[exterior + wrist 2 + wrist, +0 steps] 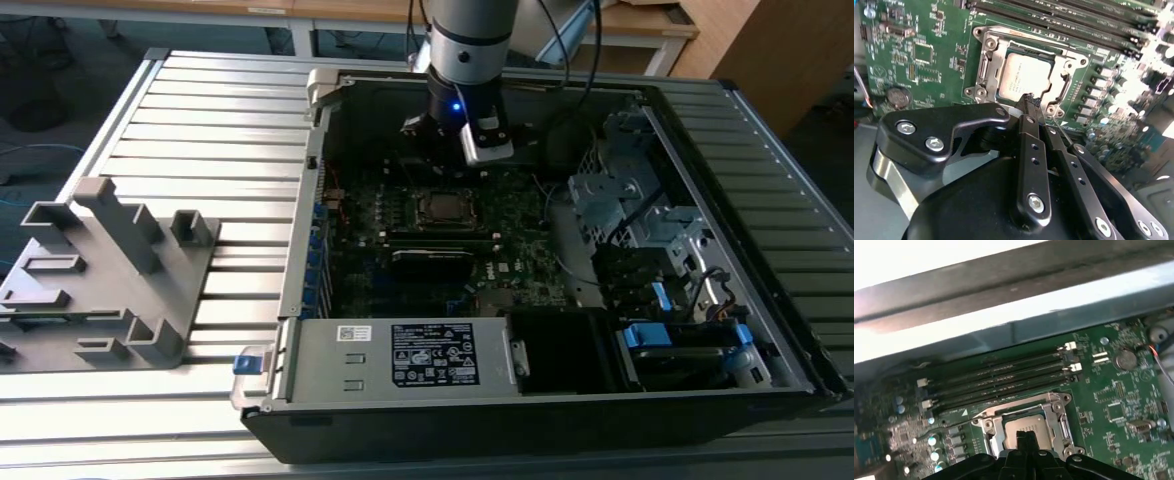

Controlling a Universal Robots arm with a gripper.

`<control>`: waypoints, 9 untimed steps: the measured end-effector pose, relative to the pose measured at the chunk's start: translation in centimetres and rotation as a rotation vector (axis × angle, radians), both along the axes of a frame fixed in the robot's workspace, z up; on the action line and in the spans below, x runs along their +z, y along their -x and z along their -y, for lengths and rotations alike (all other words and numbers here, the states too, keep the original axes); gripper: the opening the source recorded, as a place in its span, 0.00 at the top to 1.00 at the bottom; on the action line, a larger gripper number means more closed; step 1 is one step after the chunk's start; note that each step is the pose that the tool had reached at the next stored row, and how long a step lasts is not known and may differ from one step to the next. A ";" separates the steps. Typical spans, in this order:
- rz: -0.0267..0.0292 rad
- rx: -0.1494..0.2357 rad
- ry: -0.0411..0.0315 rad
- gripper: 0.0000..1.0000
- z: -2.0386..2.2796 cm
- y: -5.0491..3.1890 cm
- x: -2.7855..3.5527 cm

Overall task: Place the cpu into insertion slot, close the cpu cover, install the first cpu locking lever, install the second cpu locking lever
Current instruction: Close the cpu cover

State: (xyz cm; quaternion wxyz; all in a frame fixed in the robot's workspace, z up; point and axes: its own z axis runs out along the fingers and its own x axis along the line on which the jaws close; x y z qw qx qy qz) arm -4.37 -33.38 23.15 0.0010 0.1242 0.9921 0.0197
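At the exterior view's left, a grey fixture (107, 270) stands on the slatted tabletop (214, 110). The open computer case (534, 430) lies in the middle of that frame. The arm (470, 40) hangs from the top edge over the insertion slot (419, 208). In the second wrist view the cpu (1021, 80) sits in that slot, with the cpu cover (987, 57) flat around it. The gripper (1029, 100) is at the chip's edge, jaws clenched on nothing.
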 end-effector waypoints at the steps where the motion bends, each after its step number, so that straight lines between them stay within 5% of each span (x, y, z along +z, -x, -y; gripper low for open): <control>1: 0.0000 0.018 0.0000 0.89 0.00 0.00 -0.02; 9: 0.0000 0.163 -0.0001 0.89 0.00 0.00 -0.14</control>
